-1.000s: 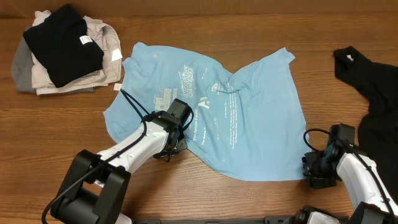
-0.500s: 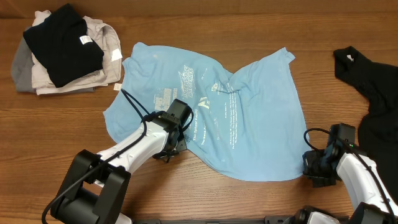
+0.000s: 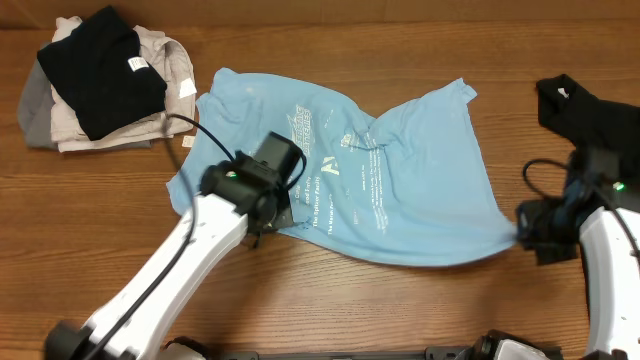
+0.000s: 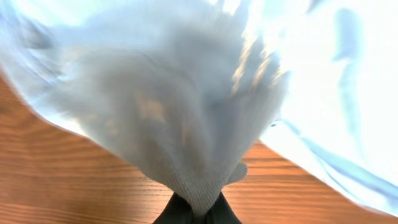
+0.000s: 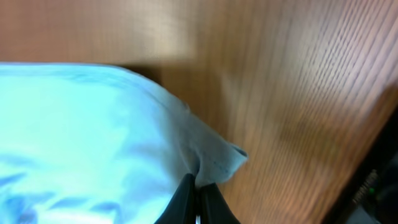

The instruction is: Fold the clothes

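Note:
A light blue T-shirt (image 3: 400,190) with white lettering lies spread across the middle of the wooden table. My left gripper (image 3: 272,212) is shut on its lower left edge; in the left wrist view the cloth (image 4: 186,112) hangs up from the pinched fingers (image 4: 198,211), lifted off the wood. My right gripper (image 3: 520,232) is shut on the shirt's lower right corner, pulled out to a point. The right wrist view shows that corner (image 5: 214,158) clamped between the closed fingers (image 5: 198,199). A black shirt (image 3: 600,130) lies crumpled at the right edge.
A pile of folded clothes (image 3: 100,80), black on top of beige and grey, sits at the back left. Bare wood (image 3: 400,310) runs along the front of the table. The right arm (image 3: 600,240) stands close beside the black shirt.
Both arms have lifted and moved outward with the shirt's lower corners, drawing its bottom edge up and taut. The right gripper closed on its corner within the last second.

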`<state>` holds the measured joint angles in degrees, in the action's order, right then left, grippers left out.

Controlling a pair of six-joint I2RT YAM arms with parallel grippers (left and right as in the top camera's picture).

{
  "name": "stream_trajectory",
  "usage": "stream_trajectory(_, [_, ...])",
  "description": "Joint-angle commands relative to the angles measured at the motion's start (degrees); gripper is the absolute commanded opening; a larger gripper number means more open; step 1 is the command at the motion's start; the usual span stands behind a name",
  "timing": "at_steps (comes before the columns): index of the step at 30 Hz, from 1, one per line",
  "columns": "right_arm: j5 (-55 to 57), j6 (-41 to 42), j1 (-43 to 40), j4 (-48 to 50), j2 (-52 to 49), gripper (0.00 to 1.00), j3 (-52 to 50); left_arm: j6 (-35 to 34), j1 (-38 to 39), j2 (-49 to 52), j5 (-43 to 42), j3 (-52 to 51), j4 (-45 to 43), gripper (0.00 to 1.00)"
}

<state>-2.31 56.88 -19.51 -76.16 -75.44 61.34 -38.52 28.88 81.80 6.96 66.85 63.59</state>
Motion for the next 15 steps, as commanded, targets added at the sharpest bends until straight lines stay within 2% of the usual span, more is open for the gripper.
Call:
stream_trajectory(1, [0.98,-5.22,-0.24,-4.72,0.44,0.04,10.91,2.62,0.07,-6.03,1.40,6.45,3.91,0.04])
stream_trajectory(10, [-1.97,-12.31,-0.24,-20.09,0.44,0.04,42.14,4.31,0.07,-14.58,5.09,28.79,18.64,0.04])
stream_trajectory(13, [-5.40,-17.77,-0.22,-20.90,1.05,0.04,50.56,4.28,0.04,-14.86,5.07,37.92,24.09,0.04])
stream_trajectory(15, [-7.15,-18.16,-0.22,-20.90,2.23,0.04,54.07,4.26,0.07,-14.86,4.74,43.36,27.52,0.04])
